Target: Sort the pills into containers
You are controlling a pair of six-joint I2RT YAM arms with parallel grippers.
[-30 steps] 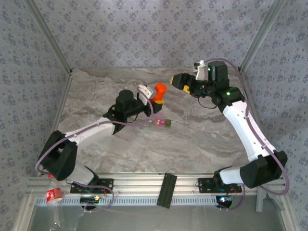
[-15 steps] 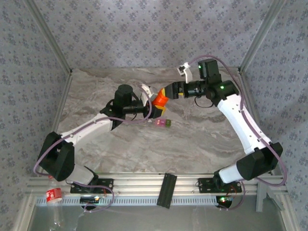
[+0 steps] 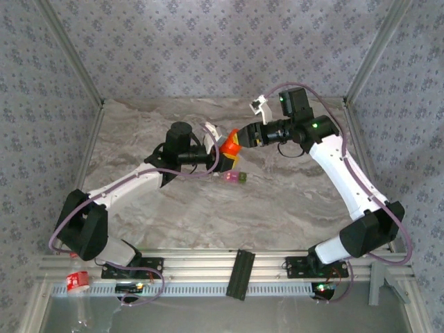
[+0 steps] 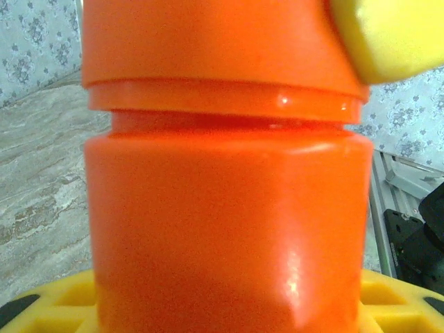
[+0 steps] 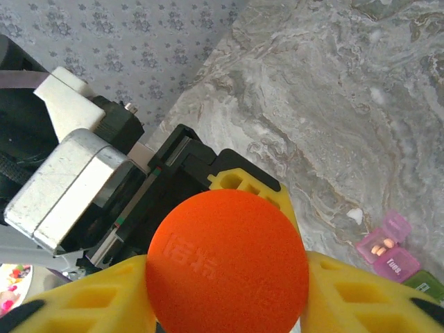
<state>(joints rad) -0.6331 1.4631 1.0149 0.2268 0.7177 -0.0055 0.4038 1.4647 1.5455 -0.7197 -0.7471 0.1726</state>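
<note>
**Overhead view.** You see the left gripper (image 3: 224, 150) closed on the body of the orange bottle (image 3: 229, 145), holding it clear of the marbled worktop (image 3: 277, 201) with its top tilted toward the right arm. The right gripper (image 3: 238, 137) meets that top end from the right. The containers (image 3: 236, 178) lie on the worktop just in front of the bottle and a little to its right. They are a joined pair, pink on the left and olive-green on the right, and neither gripper touches them.

**Left wrist view.** The bottle stands against the lens, with the cap (image 4: 215, 41) seated above a narrow neck ring. The left gripper's yellow fingers (image 4: 55, 305) show at the lower corners on either side of the body. One yellow finger of the right gripper (image 4: 388, 35) lies against the cap's upper right edge.

**Right wrist view.** You look straight down onto the round cap (raised lettering on its face, too soft to read). The right gripper's yellow fingers (image 5: 90, 298) flank it on both sides and sit closed against its rim. Past the cap, a yellow finger (image 5: 244, 184) of the left gripper shows. At lower right the pink compartment (image 5: 388, 232) lies open on the worktop with two small pale-orange pills (image 5: 379, 246) inside, and the green compartment (image 5: 424, 283) adjoins it at the frame's edge.
</note>
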